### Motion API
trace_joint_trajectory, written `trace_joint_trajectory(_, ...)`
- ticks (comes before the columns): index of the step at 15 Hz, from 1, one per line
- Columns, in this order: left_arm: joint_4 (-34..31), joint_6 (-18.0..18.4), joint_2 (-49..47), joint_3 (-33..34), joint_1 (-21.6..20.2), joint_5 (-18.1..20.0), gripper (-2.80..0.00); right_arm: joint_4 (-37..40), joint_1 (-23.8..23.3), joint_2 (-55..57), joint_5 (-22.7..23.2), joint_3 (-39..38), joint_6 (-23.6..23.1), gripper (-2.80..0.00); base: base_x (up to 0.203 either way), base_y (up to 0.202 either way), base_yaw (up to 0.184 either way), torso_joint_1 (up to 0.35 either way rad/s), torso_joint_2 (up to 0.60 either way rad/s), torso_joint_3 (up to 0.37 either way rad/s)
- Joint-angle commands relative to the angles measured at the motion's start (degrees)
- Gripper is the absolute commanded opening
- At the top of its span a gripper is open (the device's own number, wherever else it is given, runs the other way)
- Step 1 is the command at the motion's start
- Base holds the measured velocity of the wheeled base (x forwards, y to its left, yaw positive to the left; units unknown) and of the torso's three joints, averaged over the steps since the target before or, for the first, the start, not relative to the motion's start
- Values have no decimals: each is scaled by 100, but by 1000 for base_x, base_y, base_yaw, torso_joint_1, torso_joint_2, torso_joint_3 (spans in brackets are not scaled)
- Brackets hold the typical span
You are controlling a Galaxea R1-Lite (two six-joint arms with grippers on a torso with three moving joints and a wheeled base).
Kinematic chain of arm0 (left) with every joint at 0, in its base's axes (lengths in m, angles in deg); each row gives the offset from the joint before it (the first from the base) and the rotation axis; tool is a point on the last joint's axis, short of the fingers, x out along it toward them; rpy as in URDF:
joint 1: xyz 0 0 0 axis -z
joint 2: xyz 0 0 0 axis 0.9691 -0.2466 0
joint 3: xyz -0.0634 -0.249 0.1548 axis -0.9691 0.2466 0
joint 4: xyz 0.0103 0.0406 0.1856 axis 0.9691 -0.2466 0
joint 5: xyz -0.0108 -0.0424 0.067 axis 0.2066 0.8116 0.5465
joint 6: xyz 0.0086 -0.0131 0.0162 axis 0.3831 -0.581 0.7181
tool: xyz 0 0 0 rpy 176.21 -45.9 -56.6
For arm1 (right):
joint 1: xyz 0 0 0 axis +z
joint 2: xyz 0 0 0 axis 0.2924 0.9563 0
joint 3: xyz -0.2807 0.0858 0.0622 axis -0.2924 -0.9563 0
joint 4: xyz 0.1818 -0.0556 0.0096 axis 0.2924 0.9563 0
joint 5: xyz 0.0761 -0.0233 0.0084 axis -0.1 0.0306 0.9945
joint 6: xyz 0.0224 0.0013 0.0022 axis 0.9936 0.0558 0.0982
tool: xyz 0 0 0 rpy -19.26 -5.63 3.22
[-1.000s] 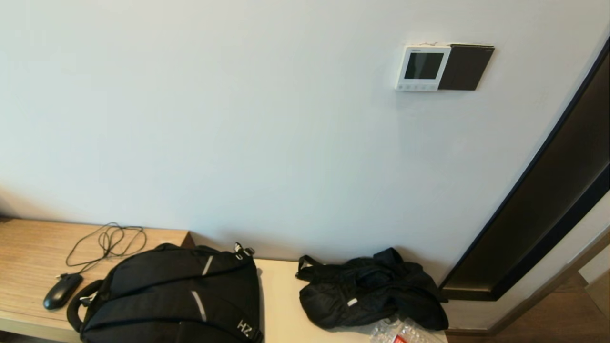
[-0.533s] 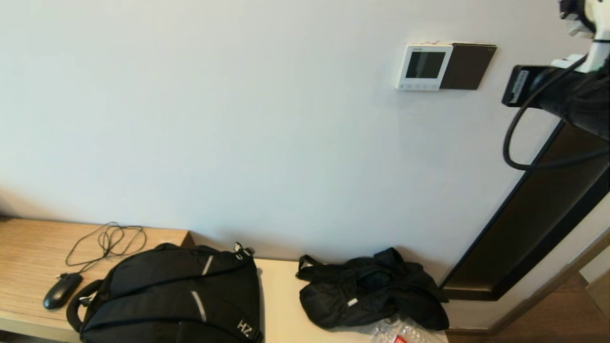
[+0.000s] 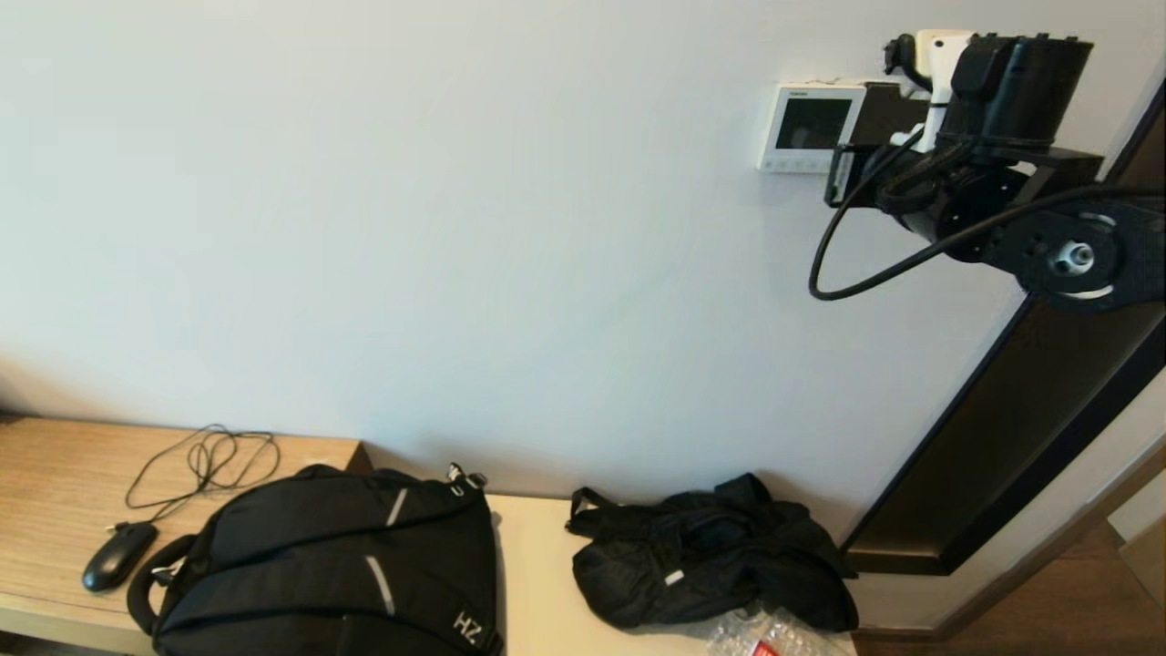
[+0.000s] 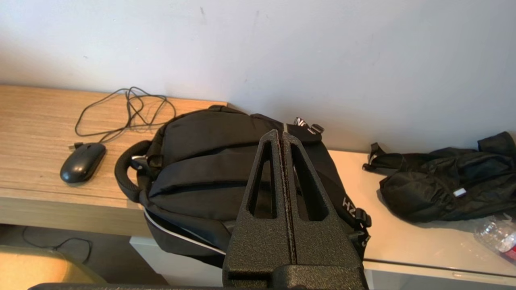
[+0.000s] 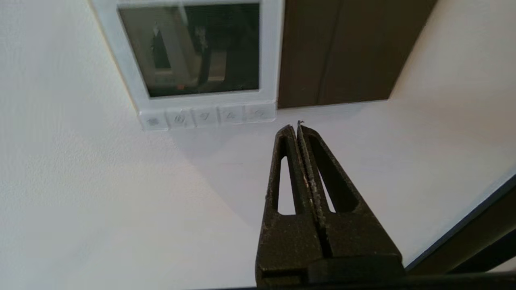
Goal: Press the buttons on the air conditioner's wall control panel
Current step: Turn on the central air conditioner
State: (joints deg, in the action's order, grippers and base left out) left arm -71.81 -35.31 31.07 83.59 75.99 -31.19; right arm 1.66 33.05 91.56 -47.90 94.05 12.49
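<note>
White control panel (image 5: 189,60) sits at 11 o'clock from the right gripper (image 5: 297,128), whose fingers are pressed together. Five buttons (image 5: 205,117) line its bottom, untouched.

Control panel (image 5: 268,60): smooth white plastic, glossy dark screen
Right gripper (image 5: 297,128): rough, grainy black plastic
Wall (image 3: 455,228): matt white paint
Backpack (image 3: 346,556): black woven cloth
Desk (image 3: 55,474): wood grain

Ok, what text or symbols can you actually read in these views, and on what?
"HZ": white letters on the black fabric backpack.
Brand mark atop the square white plastic wall control panel: too small to read.
Icons on its pale buttons: too faint.
Its dark screen: no digits.
Red label on the clear plastic bottle: unreadable.
</note>
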Motion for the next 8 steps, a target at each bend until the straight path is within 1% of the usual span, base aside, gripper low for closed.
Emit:
trace_joint_trajectory(1, -3, 4, 9, 0, 0, -4, -280, -38, 5, 316, -28, 152, -4, -280, 0, 0, 0, 0, 0, 0)
trace_joint_trajectory(8, 5, -4, 9, 0, 0, -4, -280, -85, -66, 538, -41, 395, -23, -280, 0, 0, 0, 0, 0, 0)
